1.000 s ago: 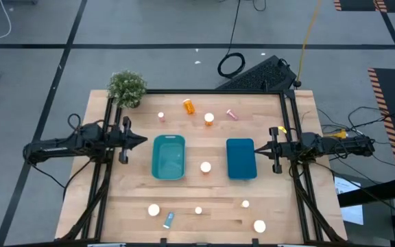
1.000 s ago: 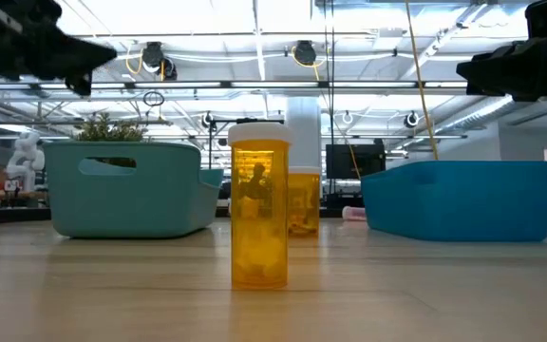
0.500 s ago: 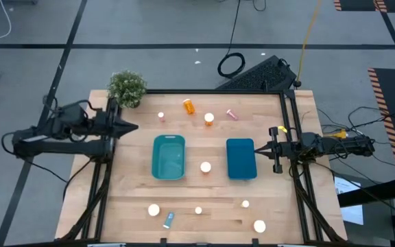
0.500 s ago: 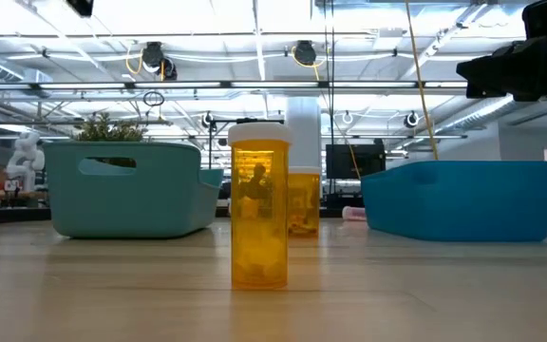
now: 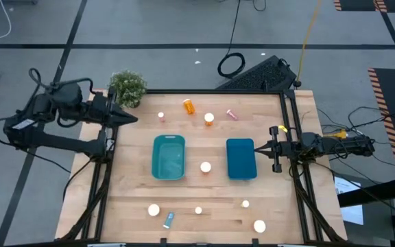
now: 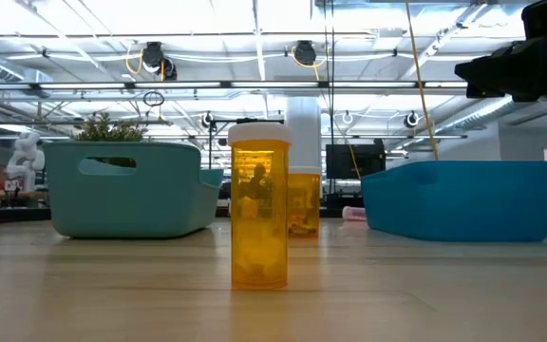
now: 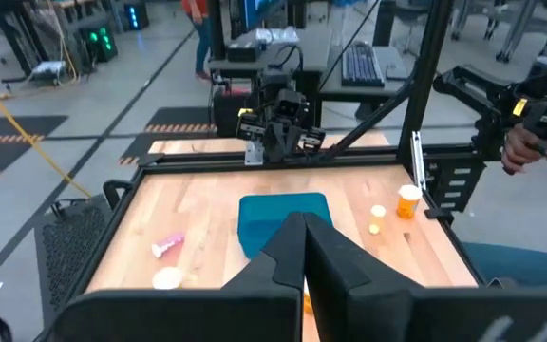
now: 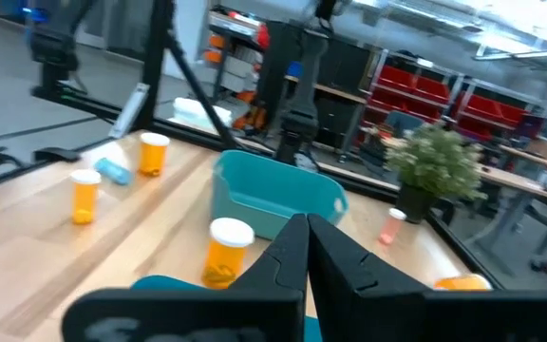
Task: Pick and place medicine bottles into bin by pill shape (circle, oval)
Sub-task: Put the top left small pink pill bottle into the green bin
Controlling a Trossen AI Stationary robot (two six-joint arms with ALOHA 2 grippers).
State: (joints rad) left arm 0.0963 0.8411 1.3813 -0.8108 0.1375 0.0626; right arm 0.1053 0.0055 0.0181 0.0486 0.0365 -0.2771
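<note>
A wooden tabletop point(image 5: 129, 199) carries two bins side by side: a teal bin point(image 5: 169, 157) and a darker blue bin point(image 5: 241, 158), with one white-capped medicine bottle point(image 5: 205, 167) standing between them. Beyond the teal bin, toward the potted plant point(image 5: 127, 87) at the tabletop's corner, lie an orange bottle on its side point(image 5: 189, 106), an upright orange bottle point(image 5: 209, 119), a small white-capped bottle point(image 5: 161, 116) and what appears to be a pink bottle point(image 5: 232, 114). On the near side of the teal bin sit five more: a white cap point(image 5: 153, 210), a blue bottle lying flat point(image 5: 168, 219), a small cap point(image 5: 198, 210), another point(image 5: 245, 204) and a larger one point(image 5: 260, 225). The left tool point(image 5: 130, 119) hangs just beside the plant, above the tabletop's edge, its fingers pressed together and empty. The right tool point(image 5: 260, 147) waits just beside the blue bin's outer side, fingers likewise together, gripping nothing.
</note>
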